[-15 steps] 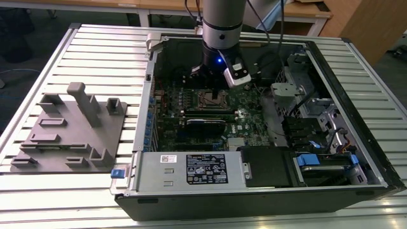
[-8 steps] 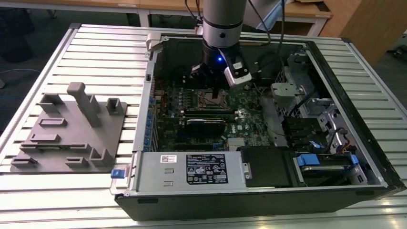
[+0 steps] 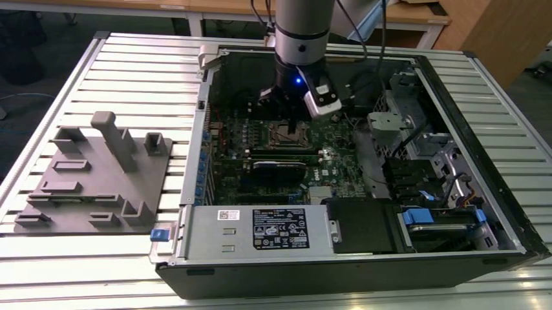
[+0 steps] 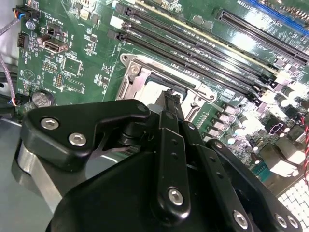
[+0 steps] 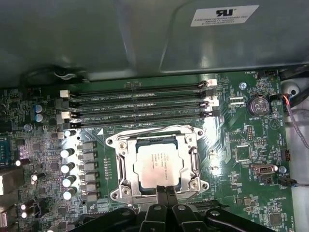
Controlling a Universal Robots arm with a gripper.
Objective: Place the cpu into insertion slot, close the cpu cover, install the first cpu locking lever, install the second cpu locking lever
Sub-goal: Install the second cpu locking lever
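**While the cpu (image 5: pixel 158 164) lies in the insertion slot (image 5: pixel 132 169), the gripper (image 5: pixel 166 194) hangs at the cpu cover (image 5: pixel 192 159) edge**

As the first wrist view shows it, the cpu lies flat in the slot, w/ the cover down around it like a frame; the gripper's two fingers (image 5: pixel 162 197) are pressed together, w/ nothing seen btw them. Their tips hang over the cover's edge on the side far from the long memory slots (image 5: pixel 140 104); so the cpu is just ahead of the tips, toward those slots, & the fingers point at its middle. The chip is square, so no long side to line up w/. In the exterior view the gripper is right over the green board (image 3: pixel 337 139) inside the pc case (image 3: pixel 448 97). Can't tell if the locking levers (image 5: pixel 154 130) are hooked down.
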